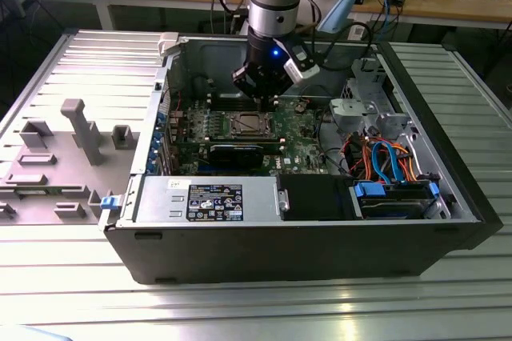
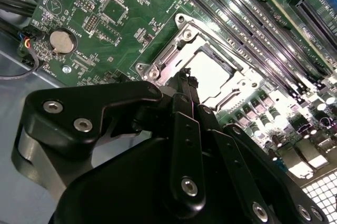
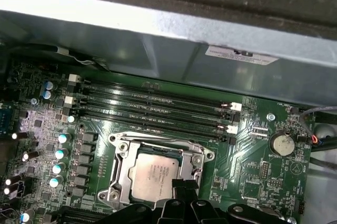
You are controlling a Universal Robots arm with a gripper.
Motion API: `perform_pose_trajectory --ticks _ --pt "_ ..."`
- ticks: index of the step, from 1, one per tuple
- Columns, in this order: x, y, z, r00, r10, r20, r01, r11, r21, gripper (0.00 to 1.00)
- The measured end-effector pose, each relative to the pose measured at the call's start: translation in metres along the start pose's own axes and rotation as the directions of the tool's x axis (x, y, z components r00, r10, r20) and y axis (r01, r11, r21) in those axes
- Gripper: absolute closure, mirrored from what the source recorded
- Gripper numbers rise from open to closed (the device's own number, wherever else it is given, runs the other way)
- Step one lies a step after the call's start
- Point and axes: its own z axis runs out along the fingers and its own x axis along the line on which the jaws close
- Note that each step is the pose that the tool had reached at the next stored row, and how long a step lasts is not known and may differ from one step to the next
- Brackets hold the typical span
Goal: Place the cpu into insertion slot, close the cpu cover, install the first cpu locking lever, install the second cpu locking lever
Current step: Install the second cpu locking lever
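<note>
Pincer (image 2: 188, 79) tips pressed together hover above cpu cover (image 3: 118, 155) over cpu (image 3: 155, 175).

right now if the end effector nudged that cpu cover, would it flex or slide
The cpu cover looks like thin sheet metal, so probably a little springy. It lies flat around the cpu, apparently fixed to the socket, so it likely wouldn't slide.
</note>
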Motion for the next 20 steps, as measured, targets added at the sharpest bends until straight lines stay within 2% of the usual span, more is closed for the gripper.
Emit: perform_pose_trajectory --ticks 11,20 --pt "0.0028 -0.0154 -0.0001 1.0 0.004 0.0001 -0.004 1.0 0.0 0.89" --pt "0.0029 -0.0163 0.0 0.9999 0.01 0.0002 -0.01 0.9999 0.0001 0.89"
